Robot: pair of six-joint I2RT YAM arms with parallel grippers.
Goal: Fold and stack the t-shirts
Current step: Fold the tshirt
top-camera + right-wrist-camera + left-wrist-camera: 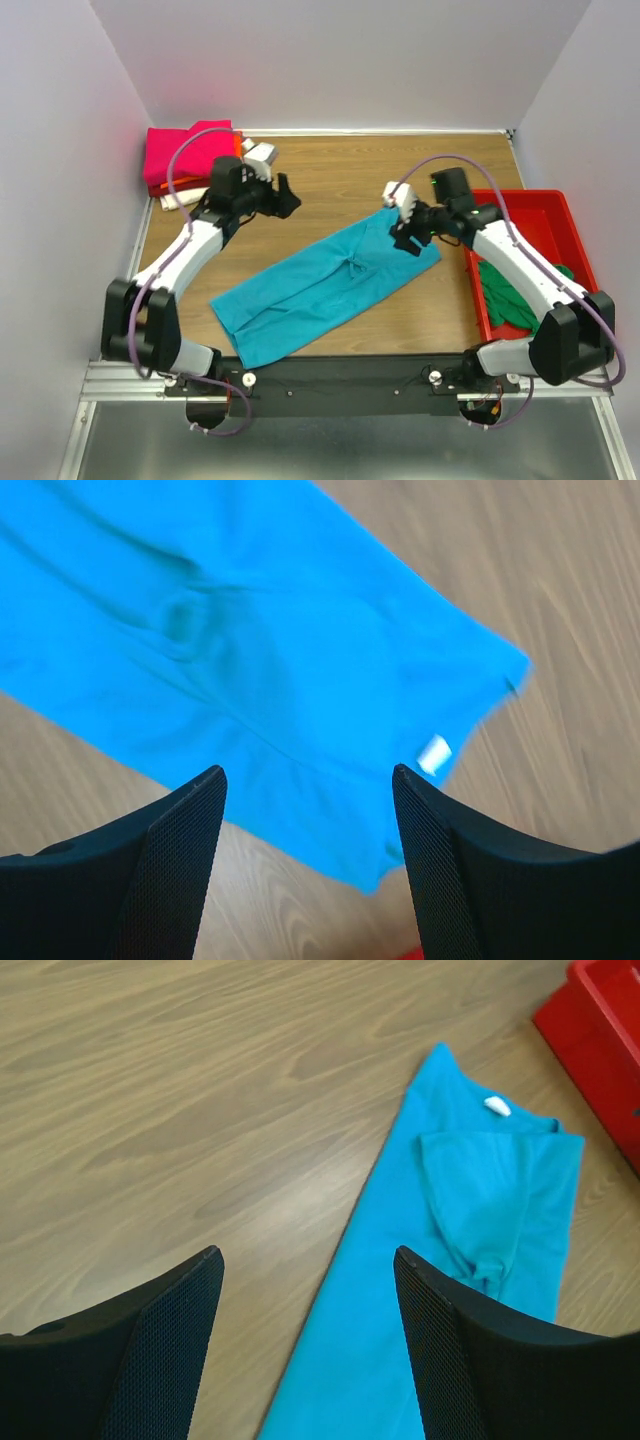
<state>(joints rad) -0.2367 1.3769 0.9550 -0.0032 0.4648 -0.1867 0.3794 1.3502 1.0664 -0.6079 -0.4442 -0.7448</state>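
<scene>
A teal t-shirt (325,285) lies on the table folded into a long strip, running from near left to far right. Its white neck label shows in the left wrist view (497,1107) and the right wrist view (433,753). My left gripper (288,197) is open and empty, above bare wood beyond the strip's far-left edge (330,1290). My right gripper (403,237) is open and empty, well above the shirt's far-right end (300,680). A green shirt (510,295) lies crumpled in the red tray. Folded magenta (185,152), orange and cream shirts are stacked at the far left.
The red plastic tray (545,215) stands on the right side of the table; its corner shows in the left wrist view (600,1030). White walls close in the table at the back and both sides.
</scene>
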